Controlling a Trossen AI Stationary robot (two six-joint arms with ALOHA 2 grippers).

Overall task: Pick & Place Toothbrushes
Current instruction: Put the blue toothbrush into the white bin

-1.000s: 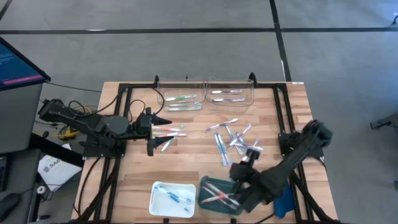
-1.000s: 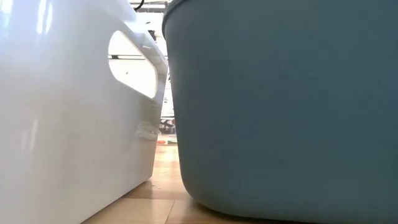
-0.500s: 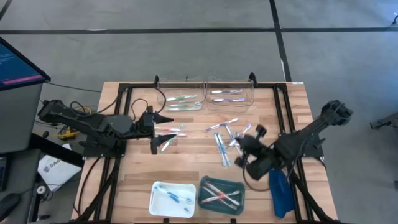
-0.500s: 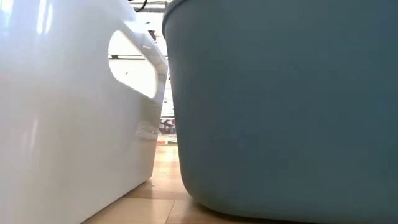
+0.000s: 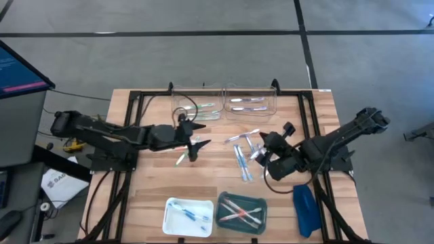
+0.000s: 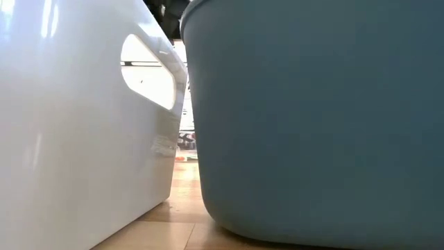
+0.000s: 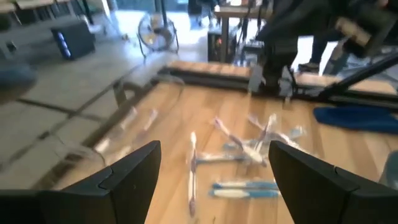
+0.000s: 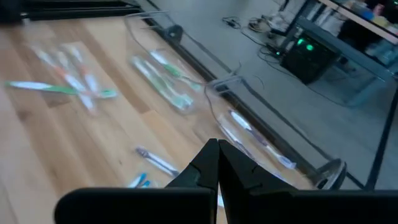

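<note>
The toothbrushes (image 5: pixel 245 154) are thin little sticks, most of them scattered loose on the wooden table (image 5: pixel 149 196) a bit right of its middle: pale blue, silvery and clear-wrapped ones lying crossed over each other in a rough heap. A smaller cluster (image 5: pixel 184 144) with pink, green and white handles lies left of the middle.

Along the far edge stand two clear bins: the left clear bin (image 5: pixel 196 108) holds a few green and white brushes, the right clear bin (image 5: pixel 252 103) holds pale, purplish ones. Near the front edge a white tray (image 5: pixel 187 214) carries a couple of blue brushes, and just beside it a teal tray (image 5: pixel 241 211) holds several pink and white ones lying crossed.

The left gripper (image 5: pixel 196 140) reaches in from the table's left side and sits over the pink-and-green cluster, its fingers spread wide with nothing between them; from its wrist view the two dark fingers (image 7: pixel 130 171) frame the heap of blue and clear brushes farther along the boards. The right gripper (image 5: pixel 263 144) is at the right edge of the central heap, fingers (image 8: pixel 214 163) pressed tight together and gripping nothing I can make out. A large dark-blue oblong object (image 5: pixel 304 209) lies near the front right corner.
</note>
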